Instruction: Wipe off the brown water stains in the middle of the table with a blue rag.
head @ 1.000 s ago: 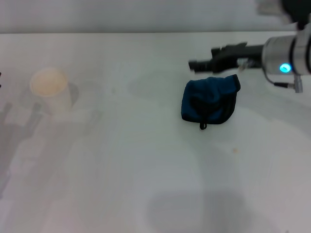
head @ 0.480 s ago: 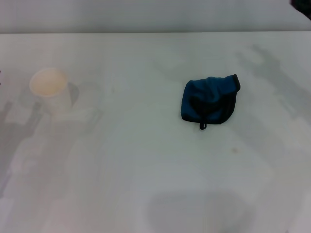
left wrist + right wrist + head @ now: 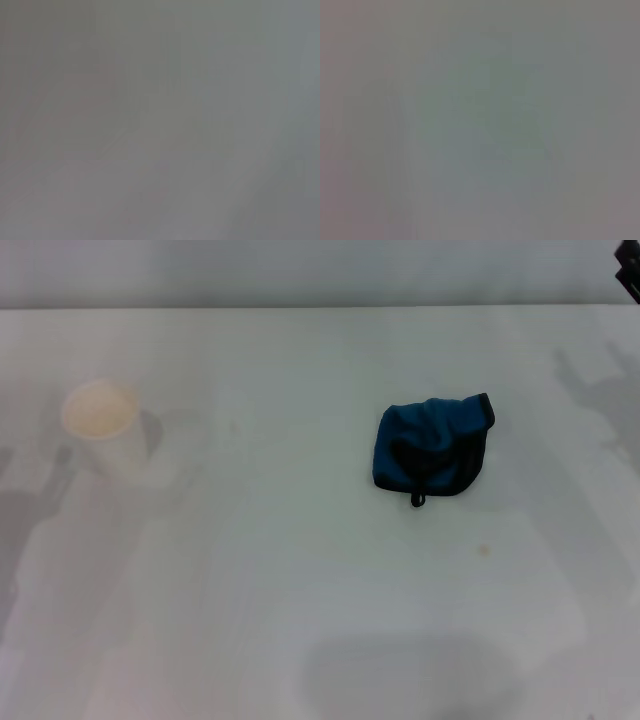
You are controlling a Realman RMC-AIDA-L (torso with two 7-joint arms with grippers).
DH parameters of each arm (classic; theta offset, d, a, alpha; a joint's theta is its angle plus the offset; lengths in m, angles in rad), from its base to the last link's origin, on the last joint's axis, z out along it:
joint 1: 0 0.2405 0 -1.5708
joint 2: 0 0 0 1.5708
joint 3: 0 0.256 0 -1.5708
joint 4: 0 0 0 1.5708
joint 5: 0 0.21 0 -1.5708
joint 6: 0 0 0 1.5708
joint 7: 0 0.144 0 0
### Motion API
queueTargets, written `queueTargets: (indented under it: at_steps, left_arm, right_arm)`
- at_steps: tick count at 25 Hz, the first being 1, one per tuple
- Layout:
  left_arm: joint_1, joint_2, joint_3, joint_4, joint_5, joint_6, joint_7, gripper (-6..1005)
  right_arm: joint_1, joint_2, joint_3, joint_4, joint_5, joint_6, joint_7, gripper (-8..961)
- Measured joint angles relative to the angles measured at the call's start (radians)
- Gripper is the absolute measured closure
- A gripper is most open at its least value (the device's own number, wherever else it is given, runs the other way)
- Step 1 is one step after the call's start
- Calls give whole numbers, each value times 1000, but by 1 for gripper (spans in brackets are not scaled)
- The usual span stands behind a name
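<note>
Rag: blue rag [image 3: 432,447] lies crumpled on the desk [image 3: 300,570], right of centre in head view; black edging visible, small black loop pokes out at its near edge. Nothing touches it.
Stain: no brown blotch visible mid-desk; only a tiny tan speck [image 3: 485,550] near the rag, on the robot's side of it, apart from it.
Cup: white paper cup [image 3: 103,425] w/ beige inside stands upright far left, well apart from the rag.
Desk: plain white, smooth; soft grey shadows at left edge, at far right and at near centre.
Right arm: only a dark sliver [image 3: 629,270] at the top right corner of head view, off past the desk's far right; claw itself not seen, so can't tell whether released or clenched.
Left arm: not in head view; claw state can't be told.
Wrist views: both show flat grey blur, nothing can be made out.
</note>
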Motion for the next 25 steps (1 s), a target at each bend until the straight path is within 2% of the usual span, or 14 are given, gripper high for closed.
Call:
queueTargets:
  at_steps: [10, 16, 25]
  left_arm:
    - [-63, 0, 0, -7, -22, -85, 3, 104]
    - [-100, -1, 0, -25, -90, -138, 2, 104]
    - [-102, 0, 0, -25, -202, -177, 4, 104]
  right_arm:
    - [72, -3, 12, 7, 43, 148, -168, 109]
    - [97, -4, 14, 14, 110, 170, -229, 109]
    - [115, -5, 14, 13, 116, 192, -232, 109]
